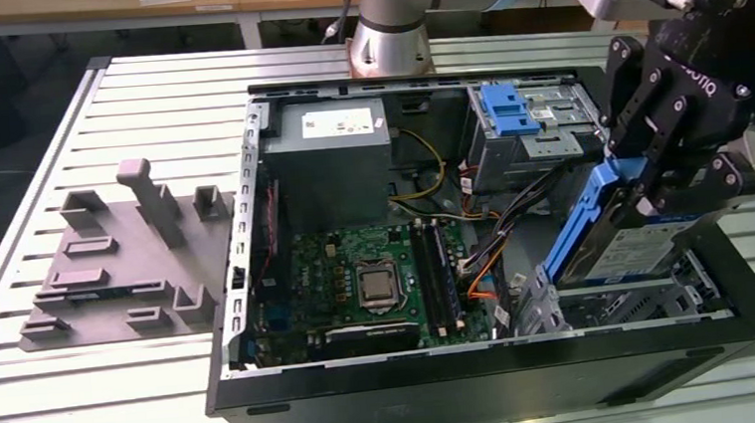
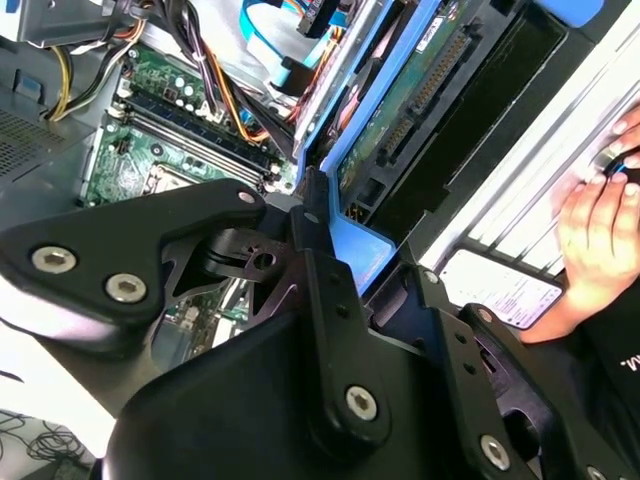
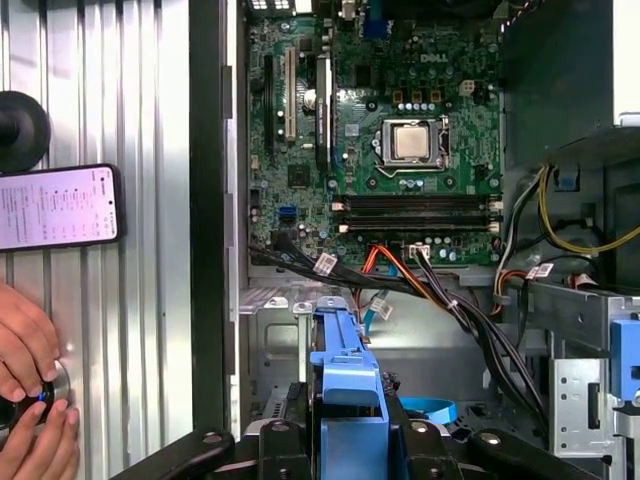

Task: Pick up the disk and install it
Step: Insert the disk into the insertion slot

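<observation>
hand (image 1: 653, 190) closed on the disk (image 1: 615, 240), tilted on edge above drive bay at exterior view's right of pc case (image 1: 496, 383) on tabletop (image 1: 111, 390).

**Layout of the open case**

The disk (image 1: 626, 239) is held tilted by the gripper (image 1: 663, 197) over the drive bay (image 1: 630, 299) at the exterior view's right. The motherboard (image 1: 369, 277) is set in the case's middle; a fixture block (image 1: 121, 254) is placed left of the case (image 1: 496, 373).
</observation>
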Robot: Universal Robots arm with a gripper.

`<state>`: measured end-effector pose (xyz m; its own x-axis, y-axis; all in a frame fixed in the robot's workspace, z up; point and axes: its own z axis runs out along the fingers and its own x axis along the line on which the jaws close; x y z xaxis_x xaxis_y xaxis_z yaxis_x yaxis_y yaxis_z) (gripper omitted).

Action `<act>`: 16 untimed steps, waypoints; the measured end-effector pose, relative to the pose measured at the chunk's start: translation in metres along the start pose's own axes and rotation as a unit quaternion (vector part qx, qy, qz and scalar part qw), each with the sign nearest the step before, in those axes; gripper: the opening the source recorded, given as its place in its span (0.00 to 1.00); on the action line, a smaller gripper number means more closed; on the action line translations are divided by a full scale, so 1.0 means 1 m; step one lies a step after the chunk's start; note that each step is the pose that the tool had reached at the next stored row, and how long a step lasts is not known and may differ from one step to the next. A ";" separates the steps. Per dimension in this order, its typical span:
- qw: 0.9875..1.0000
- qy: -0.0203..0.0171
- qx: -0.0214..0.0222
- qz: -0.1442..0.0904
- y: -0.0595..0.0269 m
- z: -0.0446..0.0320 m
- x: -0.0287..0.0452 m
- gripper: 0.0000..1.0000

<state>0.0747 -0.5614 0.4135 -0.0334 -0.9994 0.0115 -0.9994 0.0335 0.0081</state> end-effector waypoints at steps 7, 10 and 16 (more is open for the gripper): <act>1.000 0.000 0.000 0.000 -0.0001 0.0088 0.0003 0.36; 1.000 0.000 0.000 0.000 -0.0001 0.0134 0.0003 0.36; 1.000 0.000 0.000 0.000 -0.0002 0.0225 0.0005 0.36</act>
<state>0.0747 -0.5621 0.3911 -0.0334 -0.9994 0.0117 -0.9994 0.0335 0.0080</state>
